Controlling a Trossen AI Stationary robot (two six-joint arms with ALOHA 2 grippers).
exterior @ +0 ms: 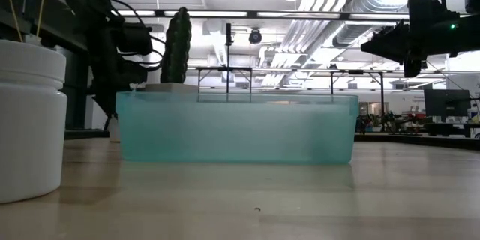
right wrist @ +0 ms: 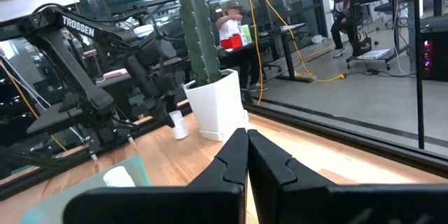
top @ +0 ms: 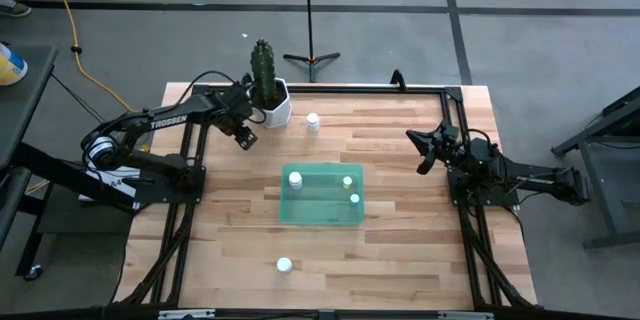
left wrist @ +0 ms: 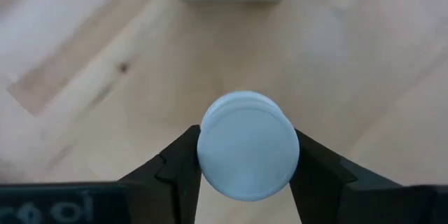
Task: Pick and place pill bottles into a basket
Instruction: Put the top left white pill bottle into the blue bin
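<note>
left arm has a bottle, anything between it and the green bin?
Nothing visible. The left gripper is shut on a pill bottle beside the cactus pot, behind the basket. In the high view only bare tabletop lies between them. The pot sits off that path.

High view: straight down over the whole bench [top: 400, 240], both arms and the basket [top: 321, 195] in frame. Low view: level at bench height, close against the basket's [exterior: 237, 129] long wall, facing the room behind. Left wrist view: steeply down past its own pincer [left wrist: 248, 157], very near the wood. Right wrist view: across the bench toward the cactus pot [right wrist: 218, 105], shared with the high view [top: 275, 108].
</note>
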